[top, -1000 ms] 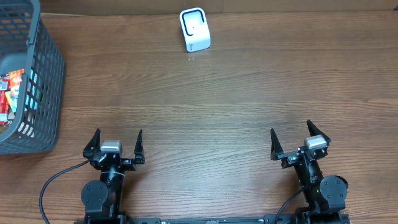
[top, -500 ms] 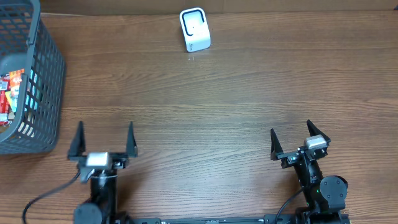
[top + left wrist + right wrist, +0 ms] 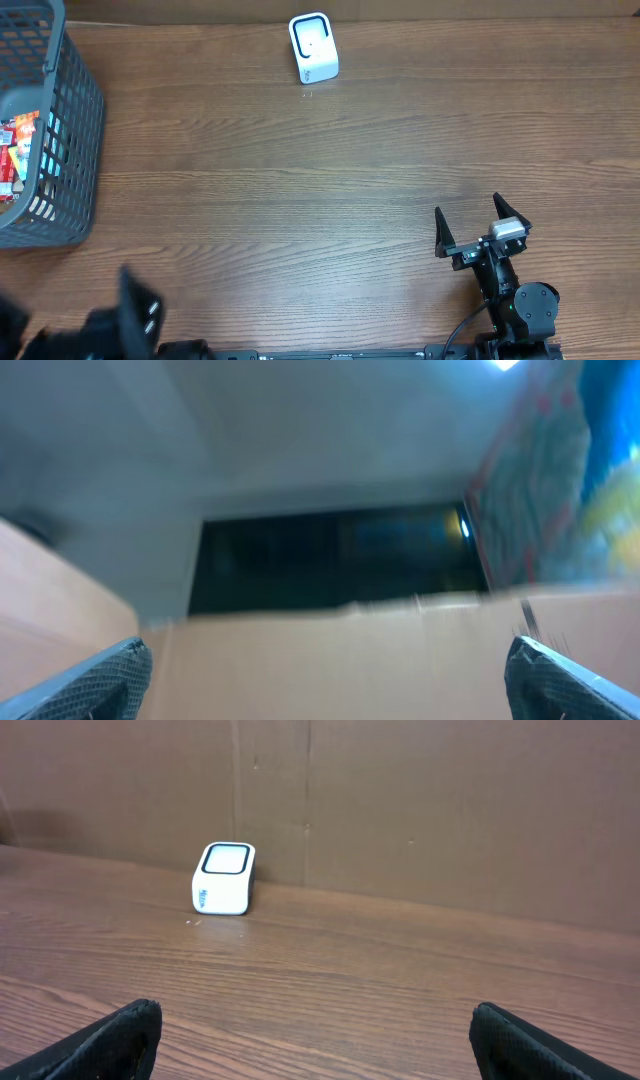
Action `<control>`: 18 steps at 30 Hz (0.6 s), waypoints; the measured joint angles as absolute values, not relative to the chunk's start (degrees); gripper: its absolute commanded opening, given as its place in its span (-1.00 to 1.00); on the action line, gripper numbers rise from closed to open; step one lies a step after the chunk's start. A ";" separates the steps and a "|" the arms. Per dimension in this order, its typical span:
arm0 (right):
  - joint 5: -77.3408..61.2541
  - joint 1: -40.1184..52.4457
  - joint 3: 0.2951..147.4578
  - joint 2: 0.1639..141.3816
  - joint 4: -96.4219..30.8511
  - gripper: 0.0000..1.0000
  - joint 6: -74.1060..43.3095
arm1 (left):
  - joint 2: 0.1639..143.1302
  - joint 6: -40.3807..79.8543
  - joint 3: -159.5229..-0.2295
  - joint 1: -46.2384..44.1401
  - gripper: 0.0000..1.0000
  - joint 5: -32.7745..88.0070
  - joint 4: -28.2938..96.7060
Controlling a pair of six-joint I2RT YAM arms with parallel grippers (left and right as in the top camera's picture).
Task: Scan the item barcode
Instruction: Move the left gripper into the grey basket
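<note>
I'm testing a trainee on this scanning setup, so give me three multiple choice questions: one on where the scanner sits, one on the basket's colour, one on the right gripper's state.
1. Where is the white scanner? A near the table's far edge; B at the near edge; C on a box.
2. The basket's colour? A red; B grey; C yellow.
3. The right gripper is: A shut on a packet; B open, empty; C shut on nothing.
Answers: A, it stands by the far edge; B, grey mesh; B, fingers apart, nothing between.
</note>
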State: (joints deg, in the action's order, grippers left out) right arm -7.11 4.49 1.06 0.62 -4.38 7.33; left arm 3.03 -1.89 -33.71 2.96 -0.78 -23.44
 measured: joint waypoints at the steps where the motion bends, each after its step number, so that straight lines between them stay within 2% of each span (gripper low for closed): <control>1: -7.11 4.49 1.06 0.64 -4.38 1.00 7.31 | 3.90 -1.91 -36.58 2.96 0.99 -1.48 -21.37; 6: -7.07 4.49 1.06 0.62 -4.34 1.00 7.29 | 13.45 -1.91 -55.18 2.96 1.00 -4.43 -6.59; 18: -7.11 4.49 1.06 0.62 -4.38 1.00 7.31 | 48.62 -2.13 -107.77 2.96 1.00 -6.87 48.82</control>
